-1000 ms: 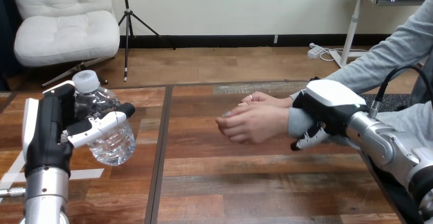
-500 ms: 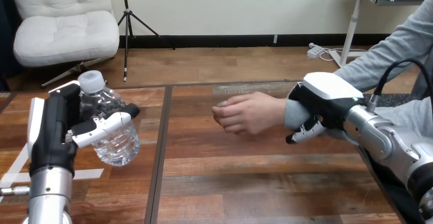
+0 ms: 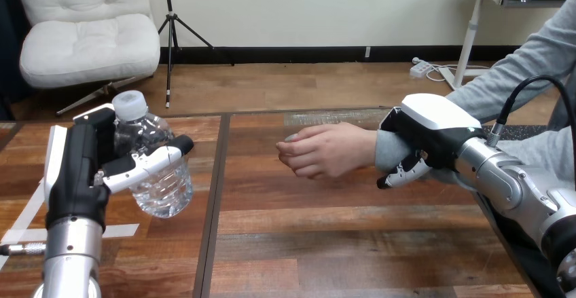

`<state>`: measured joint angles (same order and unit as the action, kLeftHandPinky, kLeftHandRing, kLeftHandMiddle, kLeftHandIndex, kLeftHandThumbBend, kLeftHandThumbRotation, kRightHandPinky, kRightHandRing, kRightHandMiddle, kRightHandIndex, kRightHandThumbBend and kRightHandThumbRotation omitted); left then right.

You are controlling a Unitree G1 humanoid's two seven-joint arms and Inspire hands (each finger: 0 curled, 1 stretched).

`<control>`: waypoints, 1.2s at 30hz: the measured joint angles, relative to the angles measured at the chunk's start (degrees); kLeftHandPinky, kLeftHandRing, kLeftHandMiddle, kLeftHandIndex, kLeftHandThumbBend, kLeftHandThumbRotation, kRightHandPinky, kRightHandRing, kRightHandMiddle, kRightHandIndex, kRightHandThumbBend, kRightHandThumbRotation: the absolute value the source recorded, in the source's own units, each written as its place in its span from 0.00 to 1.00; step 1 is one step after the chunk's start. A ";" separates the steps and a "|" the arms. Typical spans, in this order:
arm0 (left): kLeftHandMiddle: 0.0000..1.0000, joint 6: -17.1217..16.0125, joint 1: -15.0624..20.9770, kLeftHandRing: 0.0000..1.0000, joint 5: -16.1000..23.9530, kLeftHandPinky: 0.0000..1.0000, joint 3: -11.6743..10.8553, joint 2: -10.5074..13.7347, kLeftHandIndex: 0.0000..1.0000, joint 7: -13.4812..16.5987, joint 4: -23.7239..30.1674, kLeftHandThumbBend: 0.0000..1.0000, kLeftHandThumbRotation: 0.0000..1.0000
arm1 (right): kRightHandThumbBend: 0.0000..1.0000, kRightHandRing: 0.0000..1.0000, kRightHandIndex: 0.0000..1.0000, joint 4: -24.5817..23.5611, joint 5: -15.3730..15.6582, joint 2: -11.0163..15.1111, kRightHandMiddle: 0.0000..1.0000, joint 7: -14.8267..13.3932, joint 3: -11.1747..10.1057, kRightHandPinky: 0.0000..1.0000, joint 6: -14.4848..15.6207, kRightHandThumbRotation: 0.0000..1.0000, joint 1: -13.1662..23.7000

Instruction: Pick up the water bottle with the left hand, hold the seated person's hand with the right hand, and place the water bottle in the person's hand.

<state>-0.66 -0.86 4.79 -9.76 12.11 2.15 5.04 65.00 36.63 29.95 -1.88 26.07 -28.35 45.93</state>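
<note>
While the left hand (image 3: pixel 80 176) at nine o'clock grips a clear, ribbed plastic water bottle (image 3: pixel 161 191) above the wooden counter (image 3: pixel 326 244), the right hand (image 3: pixel 431 127) at three o'clock curls round the person's grey-sleeved wrist (image 3: pixel 386 151).

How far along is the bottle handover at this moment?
Done: the left hand grips the water bottle, lifted off the table. In hand: the right hand curls round the person's sleeved wrist. Left: the bottle is well apart from the person's hand, whose fingers are curled; placing is not yet done.
</note>
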 measured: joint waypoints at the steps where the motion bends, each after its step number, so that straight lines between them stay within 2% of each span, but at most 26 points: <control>1: 0.40 0.00 0.09 0.36 0.00 0.31 0.02 -0.05 0.41 0.00 0.00 0.66 0.00 | 0.70 0.22 0.30 -0.04 -0.04 0.00 0.29 0.00 0.00 0.18 -0.07 0.00 0.00; 16: 0.40 0.37 2.48 0.37 0.21 0.31 1.04 -1.60 0.41 -0.14 -0.02 0.65 0.00 | 0.69 0.23 0.30 -0.90 -0.15 -0.33 0.29 0.05 -0.01 0.18 -0.32 0.00 0.01; 36: 0.39 0.34 5.42 0.34 0.04 0.29 3.09 -2.18 0.40 -1.36 -1.00 0.65 0.00 | 0.70 0.22 0.30 -0.90 -0.14 -1.13 0.28 0.15 0.00 0.17 -0.49 0.00 0.06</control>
<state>-0.32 4.56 4.84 -6.66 9.92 0.78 4.03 64.10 36.49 28.82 -1.74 26.07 -28.84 45.99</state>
